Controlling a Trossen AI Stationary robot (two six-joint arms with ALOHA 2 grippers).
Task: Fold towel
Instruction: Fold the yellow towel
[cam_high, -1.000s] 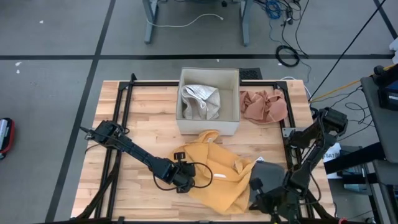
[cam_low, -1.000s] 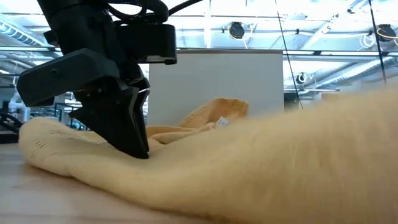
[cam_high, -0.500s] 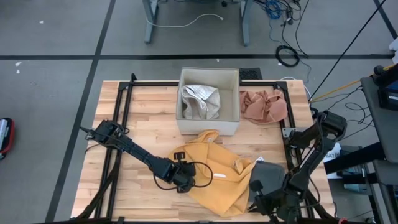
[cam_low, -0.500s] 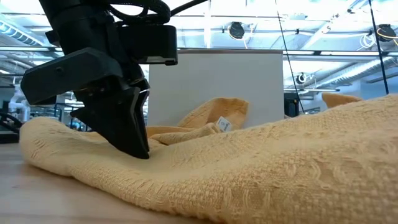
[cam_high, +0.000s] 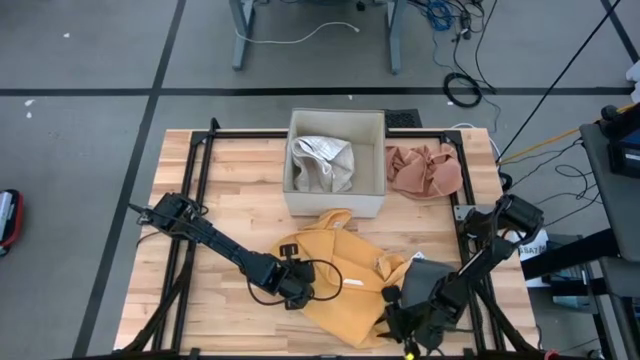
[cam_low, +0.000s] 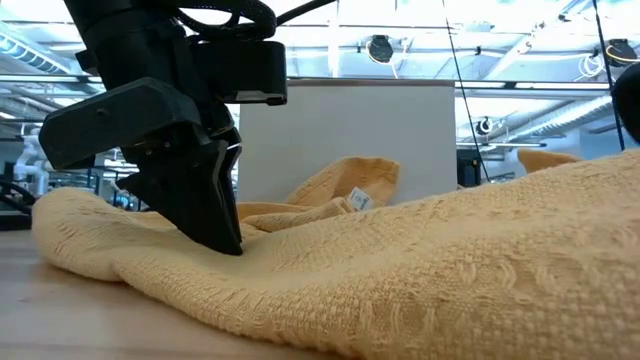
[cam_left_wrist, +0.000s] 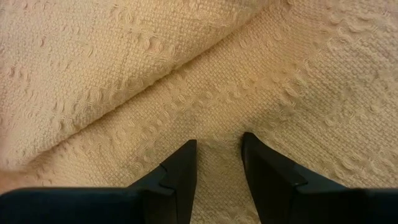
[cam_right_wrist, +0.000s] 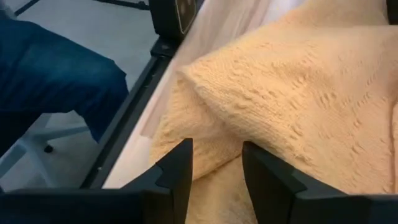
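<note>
Left gripper (cam_high: 297, 287) jaws press on the yellow towel (cam_high: 350, 285) at 9 o'clock; right gripper (cam_high: 400, 325) jaws gape at its 5 o'clock corner.

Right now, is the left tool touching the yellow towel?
Touching. In the low view the left tool presses its tips into the yellow towel; the left wrist view shows its fingers set against the weave.

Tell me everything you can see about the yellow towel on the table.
The yellow towel is a knitted, textured cloth lying crumpled and partly folded over itself on the wooden table, just in front of the white box. A small white tag shows on it. The left tool presses into its left part; the right tool sits at its right edge, fingers apart.
</note>
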